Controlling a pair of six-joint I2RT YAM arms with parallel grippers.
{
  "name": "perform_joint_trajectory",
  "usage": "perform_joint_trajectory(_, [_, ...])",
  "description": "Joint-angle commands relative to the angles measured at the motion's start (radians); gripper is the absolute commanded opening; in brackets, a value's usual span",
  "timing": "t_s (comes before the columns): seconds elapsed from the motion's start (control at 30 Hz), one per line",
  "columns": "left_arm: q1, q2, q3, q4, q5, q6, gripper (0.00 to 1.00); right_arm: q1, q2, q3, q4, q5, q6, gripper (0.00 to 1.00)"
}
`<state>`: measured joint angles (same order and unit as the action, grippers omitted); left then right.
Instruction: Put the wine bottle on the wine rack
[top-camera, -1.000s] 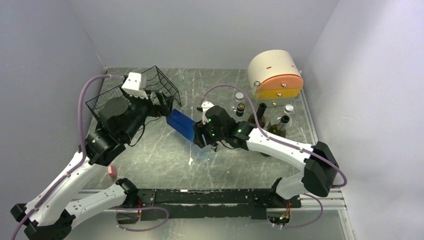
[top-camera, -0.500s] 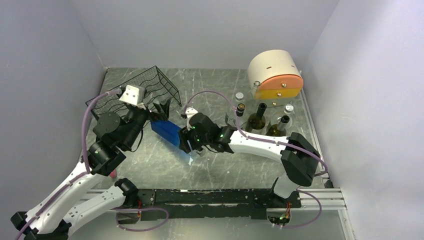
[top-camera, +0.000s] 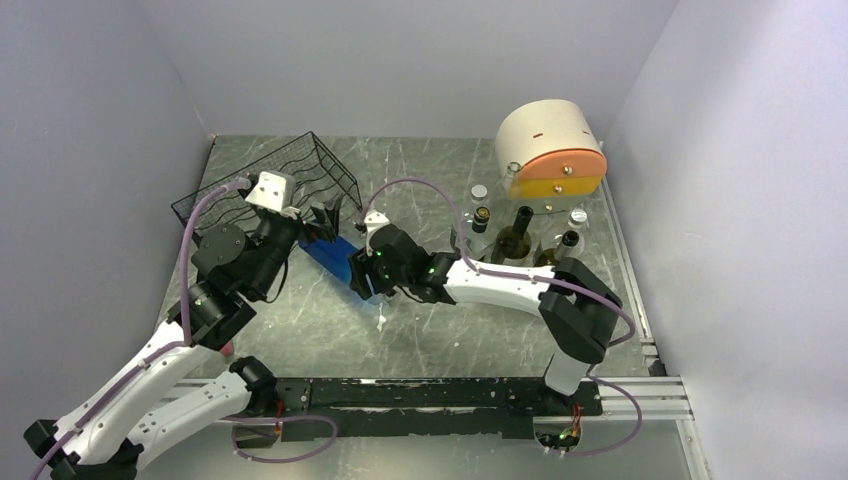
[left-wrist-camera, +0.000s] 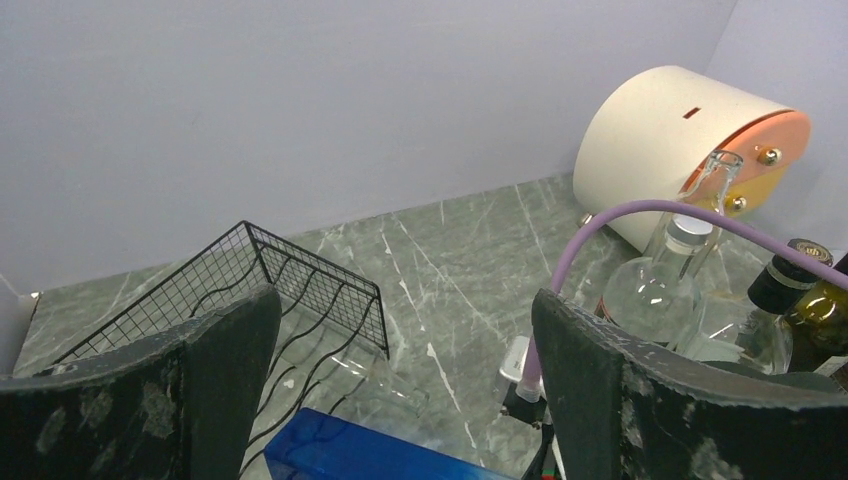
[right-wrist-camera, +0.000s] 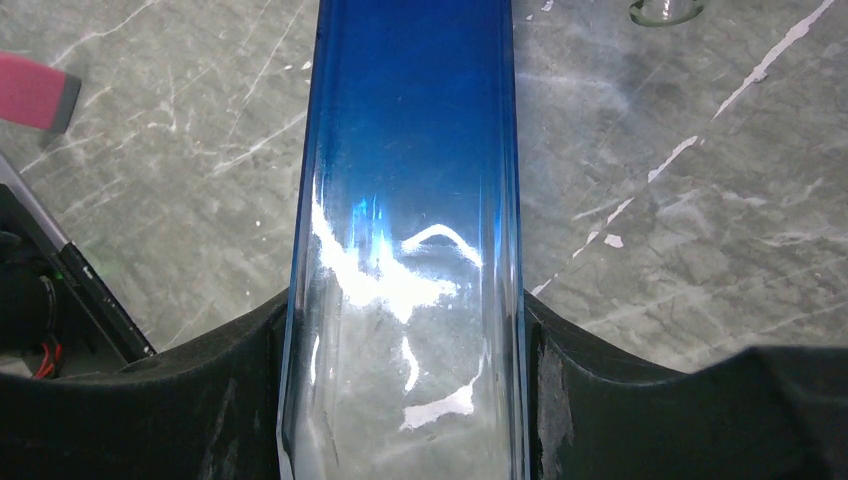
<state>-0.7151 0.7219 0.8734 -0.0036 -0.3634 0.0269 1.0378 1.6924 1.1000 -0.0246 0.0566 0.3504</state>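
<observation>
Over the last second the right gripper (right-wrist-camera: 405, 335) carried the wine bottle (right-wrist-camera: 405, 150) leftward across the table (top-camera: 420, 330), away from the standing bottles (top-camera: 515, 238) at the right and closer to the wine rack (top-camera: 320, 170). The right wrist view showed its jaws clamped on the flat sides of the bottle's clear part, with the blue end pointing ahead toward the rack. The left gripper (left-wrist-camera: 405, 385) had stayed almost in place and hung with jaws spread wide and empty above that blue end, the rack just beyond it. The bottle sat just short of the rack's near right corner, in no cradle yet. This looked like the approach to a handover or a guided placement, with most of the travel done and the seating of the bottle remaining.
</observation>
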Motion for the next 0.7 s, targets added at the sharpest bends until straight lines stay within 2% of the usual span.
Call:
perform_joint_trajectory(0.0, [-0.001,0.002,0.030,0.019,-0.012,0.012,0.99,0.002,-0.005,0.075,0.265,0.033,-0.004,0.00])
perform_joint_trajectory(0.33, [-0.001,-0.001,0.029,0.018,-0.012,0.008,0.99,0.001,0.035,0.065,0.395,0.080,0.003,0.00])
perform_joint_trajectory(0.67, [0.000,-0.001,0.030,0.015,-0.011,0.004,0.99,0.003,0.095,0.103,0.439,0.084,-0.002,0.00])
